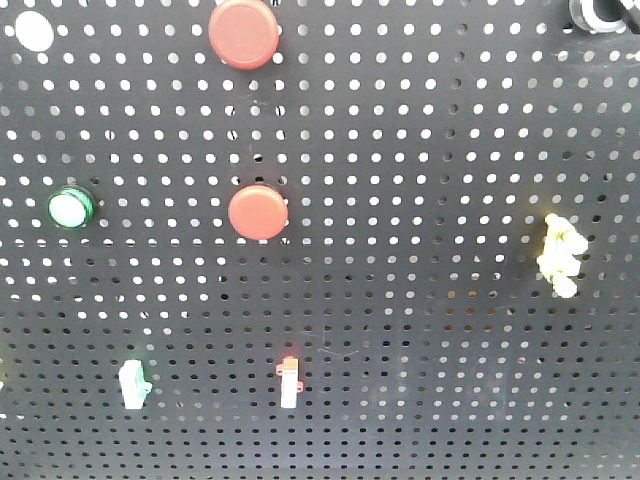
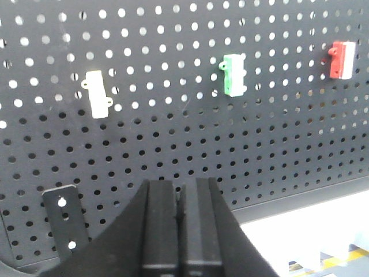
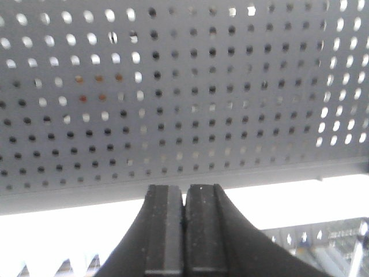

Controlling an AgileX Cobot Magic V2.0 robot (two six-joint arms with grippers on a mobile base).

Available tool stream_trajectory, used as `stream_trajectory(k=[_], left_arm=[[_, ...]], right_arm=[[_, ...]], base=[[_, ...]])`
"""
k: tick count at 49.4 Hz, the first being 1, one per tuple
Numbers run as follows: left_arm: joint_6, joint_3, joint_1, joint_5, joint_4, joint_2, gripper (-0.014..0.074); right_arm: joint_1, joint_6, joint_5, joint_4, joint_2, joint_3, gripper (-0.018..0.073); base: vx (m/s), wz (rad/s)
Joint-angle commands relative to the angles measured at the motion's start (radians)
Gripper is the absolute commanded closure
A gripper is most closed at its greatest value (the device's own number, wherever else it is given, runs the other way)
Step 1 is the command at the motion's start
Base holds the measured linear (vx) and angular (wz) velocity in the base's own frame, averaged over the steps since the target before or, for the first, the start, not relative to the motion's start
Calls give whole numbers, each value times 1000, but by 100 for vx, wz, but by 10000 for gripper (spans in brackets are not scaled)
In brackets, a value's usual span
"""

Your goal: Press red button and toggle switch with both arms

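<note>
Black perforated pegboard point(image 1: 420, 300) mounting round red plastic push-buttons point(image 1: 257, 212) and toggle switches point(image 2: 343, 59) for pressing; left claw point(image 2: 179, 231) and right claw point(image 3: 184, 231) both closed, empty, as blunt pushers

A round red push button point(image 1: 258, 212) sits mid-pegboard; a second, larger one point(image 1: 243, 33) lies at twelve o'clock, and a small red-tipped toggle switch point(image 1: 289, 381) at six.
</note>
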Motion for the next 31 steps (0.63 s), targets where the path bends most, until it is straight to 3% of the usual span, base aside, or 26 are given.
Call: stream_trajectory(k=[1, 31], left_arm=[[-8, 33, 2, -84, -2, -15, 594], [-8, 33, 2, -84, -2, -15, 594]], right_arm=[[-7, -6, -90, -15, 14, 12, 562], [-7, -6, -90, -15, 14, 12, 562]], base=[[0, 0], [0, 0]])
